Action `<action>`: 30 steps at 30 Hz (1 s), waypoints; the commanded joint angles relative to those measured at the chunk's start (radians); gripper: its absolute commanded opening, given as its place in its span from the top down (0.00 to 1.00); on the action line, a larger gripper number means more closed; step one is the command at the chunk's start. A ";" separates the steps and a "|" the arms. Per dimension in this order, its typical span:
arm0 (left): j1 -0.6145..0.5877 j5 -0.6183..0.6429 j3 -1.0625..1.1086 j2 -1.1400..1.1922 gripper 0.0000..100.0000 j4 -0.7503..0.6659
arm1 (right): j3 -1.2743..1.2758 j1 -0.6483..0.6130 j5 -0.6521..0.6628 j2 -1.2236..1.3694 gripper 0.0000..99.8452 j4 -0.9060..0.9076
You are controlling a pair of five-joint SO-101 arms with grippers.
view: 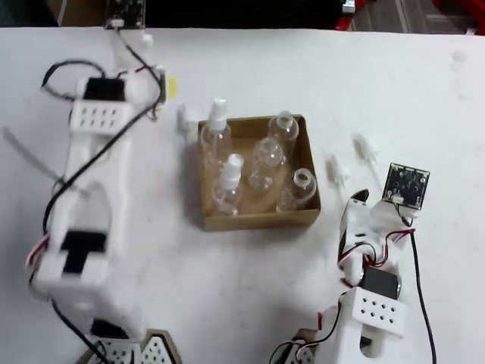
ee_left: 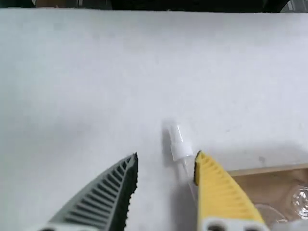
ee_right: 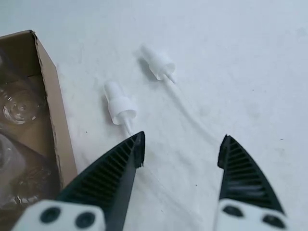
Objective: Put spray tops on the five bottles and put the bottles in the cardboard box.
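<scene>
The cardboard box (view: 255,220) sits mid-table with five clear bottles inside. Two of them, one (view: 217,129) at the back left and one (view: 229,186) in front of it, wear white spray tops; three (view: 267,159) stand uncapped. One loose spray top (view: 184,117) lies just left of the box, and in the left wrist view that spray top (ee_left: 177,142) rests on the table ahead of my open left gripper (ee_left: 166,155). Two more spray tops (ee_right: 118,103) (ee_right: 158,62) lie right of the box, ahead of my open right gripper (ee_right: 183,138).
The box wall (ee_right: 48,86) runs close beside my right gripper's fingers (ee_right: 120,168). A box corner (ee_left: 269,171) lies beside the yellow finger (ee_left: 216,192). Cables (view: 57,76) trail around the left arm. White table stretches behind and to the right.
</scene>
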 commanded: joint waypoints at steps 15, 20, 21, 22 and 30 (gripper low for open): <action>0.031 0.129 -1.085 0.908 0.82 0.256 | -0.008 -0.018 0.014 -0.008 0.77 -0.042; 0.079 0.129 -1.226 1.036 0.81 0.281 | -0.008 -0.018 0.014 -0.008 0.77 -0.042; 0.087 0.129 -1.243 1.055 0.81 0.279 | -0.008 -0.018 0.014 -0.008 0.77 -0.042; 0.091 0.129 -1.258 1.070 0.81 0.278 | -0.008 -0.018 0.014 -0.008 0.77 -0.042; 0.038 0.199 -1.283 1.122 0.82 0.276 | -0.008 -0.016 0.014 -0.008 0.77 -0.042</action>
